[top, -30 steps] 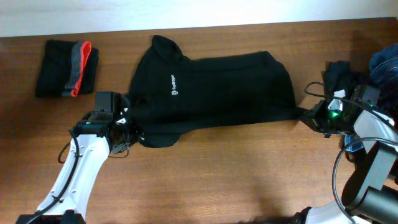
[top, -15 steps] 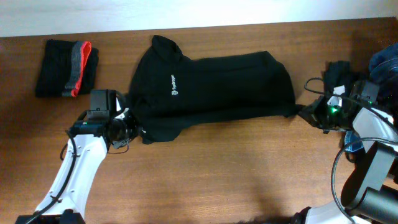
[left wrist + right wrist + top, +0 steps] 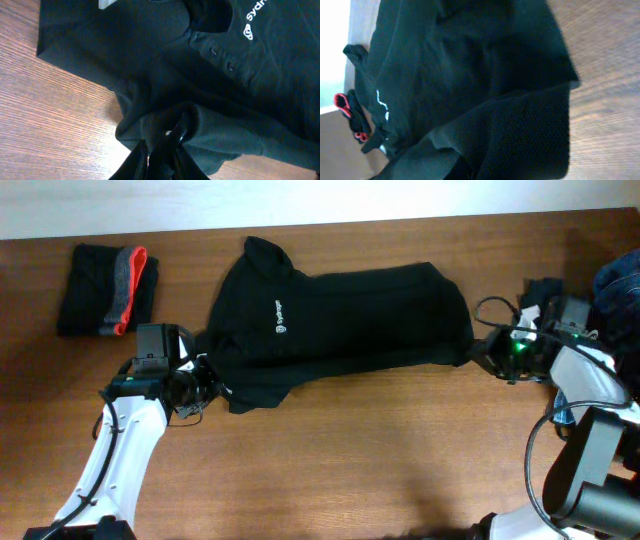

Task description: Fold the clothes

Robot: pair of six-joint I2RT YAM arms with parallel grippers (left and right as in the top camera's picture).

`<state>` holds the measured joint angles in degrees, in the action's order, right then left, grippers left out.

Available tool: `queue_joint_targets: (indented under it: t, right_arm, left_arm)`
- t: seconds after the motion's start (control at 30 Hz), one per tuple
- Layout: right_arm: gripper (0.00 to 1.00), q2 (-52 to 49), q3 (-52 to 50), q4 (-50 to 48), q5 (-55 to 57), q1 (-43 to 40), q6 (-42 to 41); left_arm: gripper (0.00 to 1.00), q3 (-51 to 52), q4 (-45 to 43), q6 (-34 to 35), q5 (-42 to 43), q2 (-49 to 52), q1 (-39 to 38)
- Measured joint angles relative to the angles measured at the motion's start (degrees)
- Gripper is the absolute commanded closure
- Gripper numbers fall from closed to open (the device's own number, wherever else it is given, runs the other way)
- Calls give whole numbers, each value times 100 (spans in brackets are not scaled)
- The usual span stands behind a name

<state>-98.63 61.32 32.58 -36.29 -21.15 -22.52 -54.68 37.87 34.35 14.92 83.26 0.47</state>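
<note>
The black shirt (image 3: 350, 320) lay spread across the table (image 3: 350, 470), its collar toward ten o'clock and its white chest logo (image 3: 279, 318) facing up. The left gripper (image 3: 210, 387), at the shirt's eight o'clock corner, appeared to pinch a bunched ridge of fabric between narrow jaws. The right gripper (image 3: 484, 358), at three o'clock, was clamped tight on the hem. A folded grey-red garment (image 3: 108, 288) sat toward ten o'clock of the table, and more clothes (image 3: 612, 280) were heaped at three. The shirt looked light, limp and not slippery. It would probably sag and crease wherever unsupported, so a hold at hem corners, seams or shoulders seemed best, both sides lifted together and kept taut.
</note>
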Motion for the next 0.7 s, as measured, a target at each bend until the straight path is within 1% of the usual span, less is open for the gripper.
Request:
queue_joint_targets:
  t: [0.3, 0.7]
  right_arm:
    - [95, 0, 0, -127, 686, 256, -22]
    - [95, -2, 2, -306, 1027, 256, -24]
  left_arm:
    - [83, 2, -382, 85, -160, 63, 0]
    - [84, 2, -743, 197, -186, 761, 0]
